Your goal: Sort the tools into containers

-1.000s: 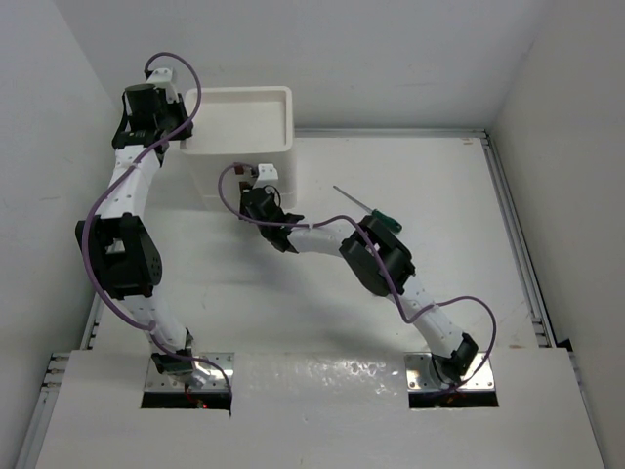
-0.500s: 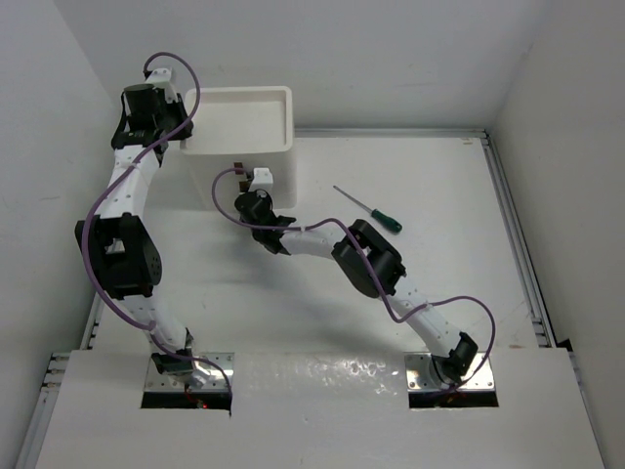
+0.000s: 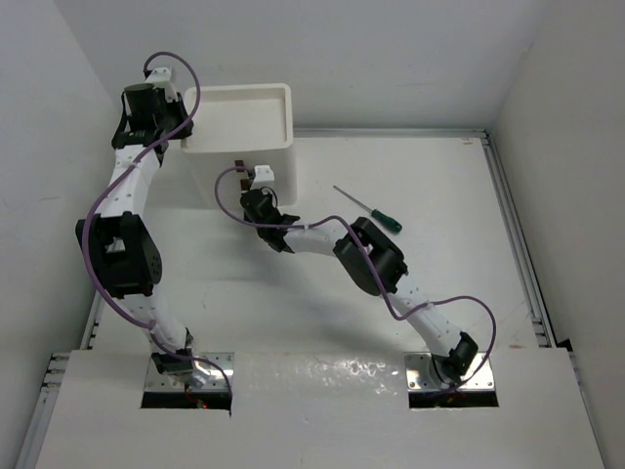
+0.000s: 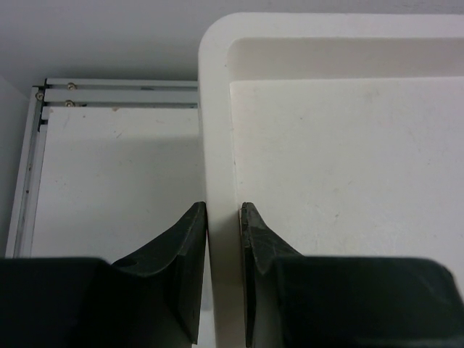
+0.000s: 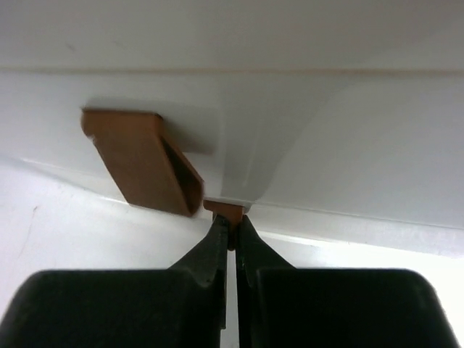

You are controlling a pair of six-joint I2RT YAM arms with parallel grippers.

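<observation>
The white stacked container (image 3: 278,117) stands at the back of the table. My left gripper (image 3: 176,127) is shut on its left rim (image 4: 217,145), one finger outside and one inside the shallow top tray. My right gripper (image 3: 252,186) is at the container's front, shut on a small brown drawer tab (image 5: 226,211). A second brown tab (image 5: 141,159) sticks out just above and to the left. One screwdriver with a dark green handle (image 3: 369,208) lies on the table right of the container. No other tools show.
A metal rail (image 3: 513,244) runs along the table's right side and another along the back (image 4: 116,90). White walls close in on the left, back and right. The right arm's elbow (image 3: 371,256) lies just in front of the screwdriver.
My right arm shifted left, uncovering the screwdriver's green handle, then eased back slightly. Its gripper stayed at the container's front. The left arm has not moved.
</observation>
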